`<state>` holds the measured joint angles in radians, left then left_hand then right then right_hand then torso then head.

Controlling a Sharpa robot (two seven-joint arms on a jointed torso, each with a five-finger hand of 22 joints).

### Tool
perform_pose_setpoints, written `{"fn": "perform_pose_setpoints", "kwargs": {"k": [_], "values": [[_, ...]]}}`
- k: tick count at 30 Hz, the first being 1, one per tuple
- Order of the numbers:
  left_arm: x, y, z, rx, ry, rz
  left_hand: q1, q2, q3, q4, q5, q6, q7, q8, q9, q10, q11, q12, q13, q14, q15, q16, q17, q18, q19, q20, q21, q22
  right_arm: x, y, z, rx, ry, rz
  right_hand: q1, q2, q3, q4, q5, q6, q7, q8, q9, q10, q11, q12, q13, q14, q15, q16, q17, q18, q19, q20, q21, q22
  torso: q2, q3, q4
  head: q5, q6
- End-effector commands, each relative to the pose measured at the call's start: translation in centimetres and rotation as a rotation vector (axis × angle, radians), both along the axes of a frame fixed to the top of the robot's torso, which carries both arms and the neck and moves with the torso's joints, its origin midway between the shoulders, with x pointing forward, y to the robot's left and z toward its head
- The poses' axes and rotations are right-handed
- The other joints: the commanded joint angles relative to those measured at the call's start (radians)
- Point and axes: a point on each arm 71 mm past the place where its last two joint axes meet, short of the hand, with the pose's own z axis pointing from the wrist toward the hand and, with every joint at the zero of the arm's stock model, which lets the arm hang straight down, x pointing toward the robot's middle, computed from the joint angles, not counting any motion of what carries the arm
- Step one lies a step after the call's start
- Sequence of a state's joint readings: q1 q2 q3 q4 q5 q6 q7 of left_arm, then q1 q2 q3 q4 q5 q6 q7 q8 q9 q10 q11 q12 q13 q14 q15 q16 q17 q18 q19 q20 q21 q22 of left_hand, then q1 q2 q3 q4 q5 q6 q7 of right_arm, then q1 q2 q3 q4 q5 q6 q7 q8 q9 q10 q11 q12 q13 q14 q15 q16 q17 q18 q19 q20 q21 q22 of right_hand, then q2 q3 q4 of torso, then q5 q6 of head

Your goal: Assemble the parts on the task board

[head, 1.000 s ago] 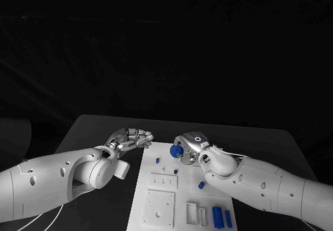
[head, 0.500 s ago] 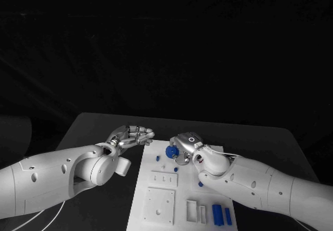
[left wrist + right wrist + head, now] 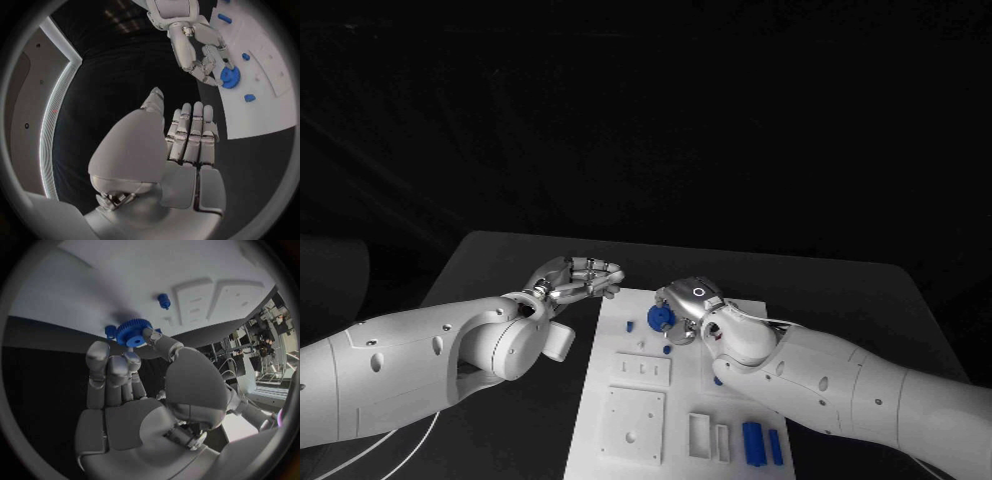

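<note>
We see a black table (image 3: 502, 260) with a white board (image 3: 625, 395) lying in the middle of it. Our right hand (image 3: 687, 305) is over the far end of the board. It holds a round blue wheel with little teeth (image 3: 661, 318) between the thumb and the fingertips, and the wheel sits just under the hand, close above the board. In the right wrist view the wheel (image 3: 131, 333) is at the very tips of the fingers (image 3: 106, 365), with a small blue peg (image 3: 164, 300) standing on the board a little way past it. Our left hand (image 3: 577, 280) is beside the board's far left corner. It holds nothing, and its fingers (image 3: 194, 130) are curled in close together. Two long blue bars (image 3: 762, 446) lie side by side at the near end of the board.
</note>
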<state>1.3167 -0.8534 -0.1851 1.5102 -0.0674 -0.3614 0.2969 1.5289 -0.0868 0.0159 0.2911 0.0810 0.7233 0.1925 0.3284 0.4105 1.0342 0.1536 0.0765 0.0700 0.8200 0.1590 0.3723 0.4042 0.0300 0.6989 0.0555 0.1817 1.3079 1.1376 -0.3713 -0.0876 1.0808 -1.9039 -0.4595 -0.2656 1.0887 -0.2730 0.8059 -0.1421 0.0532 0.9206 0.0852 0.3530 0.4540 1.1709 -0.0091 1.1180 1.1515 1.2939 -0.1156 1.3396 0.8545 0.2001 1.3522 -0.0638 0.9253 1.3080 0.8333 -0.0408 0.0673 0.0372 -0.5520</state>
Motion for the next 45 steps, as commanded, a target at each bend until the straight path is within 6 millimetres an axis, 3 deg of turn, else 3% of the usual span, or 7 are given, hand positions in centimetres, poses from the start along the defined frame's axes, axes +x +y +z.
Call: {"fn": "perform_pose_setpoints", "kwargs": {"k": [1, 7, 22, 24, 33, 42, 45], "values": [[0.0, -0.3, 0.3, -0.003, -0.015, -0.012, 0.004, 0.001, -0.004, -0.001, -0.004, 0.001, -0.003, -0.005, -0.001, -0.004, 0.0, -0.005, -0.001, 0.002, 0.002, 0.005, -0.001, 0.017, -0.001, 0.004, -0.004, 0.021, 0.0, 0.1, -0.2, -0.021, 0.012, 0.011, -0.001, -0.008, 0.0, 0.005, 0.0, 0.074, 0.014, -0.003, 0.001, 0.001, -0.004, 0.001, -0.001, 0.0, -0.005, -0.007, 0.002, 0.062, 0.0, -0.006, 0.005, 0.017, 0.0, -0.0003, 0.0002, -0.001, 0.0], [0.1, -0.3, 0.4, -0.003, -0.017, -0.014, 0.004, 0.001, -0.004, -0.001, -0.004, 0.001, -0.002, -0.005, -0.002, -0.004, 0.0, -0.006, -0.001, 0.002, 0.002, 0.005, -0.001, 0.017, -0.001, 0.004, -0.004, 0.021, 0.2, -0.1, -0.3, -0.026, 0.016, 0.003, 0.0, -0.007, -0.001, 0.004, 0.0, 0.072, 0.014, -0.004, 0.001, 0.0, -0.004, 0.001, -0.001, 0.0, -0.005, -0.008, 0.002, 0.062, -0.001, -0.007, 0.005, 0.016, -0.001, 0.0015, -0.002, 0.0, -0.004], [0.1, -0.8, 0.4, -0.006, -0.016, -0.025, 0.003, 0.0, -0.004, -0.001, -0.004, 0.001, -0.002, -0.006, -0.002, -0.004, 0.001, -0.006, -0.001, 0.001, 0.003, 0.005, -0.002, 0.017, -0.002, 0.004, -0.004, 0.021, 0.4, 0.2, -0.6, -0.027, 0.03, 0.002, 0.002, -0.004, -0.005, 0.003, 0.0, 0.065, 0.016, -0.01, 0.001, -0.004, -0.002, 0.0, -0.002, -0.001, -0.004, -0.012, 0.004, 0.062, -0.004, -0.008, 0.003, 0.015, -0.001, 0.0009, 0.0009, 0.003, -0.003], [0.1, -0.8, 0.4, -0.006, -0.016, -0.025, 0.003, 0.0, -0.004, -0.001, -0.004, 0.001, -0.002, -0.006, -0.002, -0.004, 0.001, -0.006, -0.001, 0.001, 0.003, 0.005, -0.002, 0.017, -0.002, 0.004, -0.004, 0.021, 0.4, 0.2, -0.6, -0.025, 0.033, 0.003, 0.002, -0.004, -0.006, 0.002, 0.0, 0.061, 0.017, -0.012, 0.001, -0.005, -0.001, 0.0, -0.002, -0.002, -0.003, -0.013, 0.005, 0.062, -0.005, -0.009, 0.002, 0.014, -0.001, 0.0014, -0.0016, 0.006, -0.004], [0.1, -0.6, 0.5, -0.004, -0.016, -0.02, 0.004, 0.0, -0.004, -0.001, -0.004, 0.001, -0.002, -0.006, -0.002, -0.004, 0.001, -0.006, -0.001, 0.002, 0.002, 0.005, -0.002, 0.018, -0.001, 0.004, -0.004, 0.021, 0.5, 0.0, -0.9, -0.042, 0.06, -0.004, 0.004, -0.005, -0.013, -0.002, -0.001, 0.041, 0.023, -0.025, -0.002, -0.01, 0.005, -0.001, -0.003, -0.002, 0.002, -0.018, 0.009, 0.062, -0.007, -0.011, 0.0, 0.013, -0.002, 0.0018, -0.0021, 0.006, -0.006], [0.1, -0.5, 0.5, -0.003, -0.016, -0.018, 0.003, 0.0, -0.004, -0.001, -0.004, 0.001, -0.001, -0.006, -0.002, -0.005, 0.001, -0.007, -0.001, 0.002, 0.002, 0.005, -0.002, 0.018, -0.001, 0.004, -0.004, 0.021, 0.5, 0.0, -1.2, -0.054, 0.088, -0.012, 0.007, -0.008, -0.03, -0.009, -0.002, -0.045, 0.047, -0.076, -0.025, -0.018, 0.027, 0.001, -0.006, -0.001, 0.023, -0.025, 0.018, 0.062, -0.01, -0.013, -0.003, 0.011, -0.001, 0.0022, -0.002, 0.005, -0.007], [0.1, -0.4, 0.5, -0.002, -0.017, -0.015, 0.005, -0.003, -0.004, -0.002, -0.004, 0.0, 0.0, -0.007, -0.003, -0.005, 0.003, -0.007, -0.001, 0.002, 0.002, 0.005, -0.002, 0.018, -0.001, 0.004, -0.004, 0.021, 0.5, -0.1, -1.3, -0.056, 0.092, -0.016, 0.004, -0.008, -0.042, -0.012, -0.004, -0.07, 0.041, -0.087, -0.029, -0.017, 0.022, 0.001, -0.008, -0.001, 0.019, -0.026, 0.021, 0.062, -0.01, -0.012, -0.002, 0.012, -0.001, 0.002, -0.0015, 0.006, -0.007]]}}
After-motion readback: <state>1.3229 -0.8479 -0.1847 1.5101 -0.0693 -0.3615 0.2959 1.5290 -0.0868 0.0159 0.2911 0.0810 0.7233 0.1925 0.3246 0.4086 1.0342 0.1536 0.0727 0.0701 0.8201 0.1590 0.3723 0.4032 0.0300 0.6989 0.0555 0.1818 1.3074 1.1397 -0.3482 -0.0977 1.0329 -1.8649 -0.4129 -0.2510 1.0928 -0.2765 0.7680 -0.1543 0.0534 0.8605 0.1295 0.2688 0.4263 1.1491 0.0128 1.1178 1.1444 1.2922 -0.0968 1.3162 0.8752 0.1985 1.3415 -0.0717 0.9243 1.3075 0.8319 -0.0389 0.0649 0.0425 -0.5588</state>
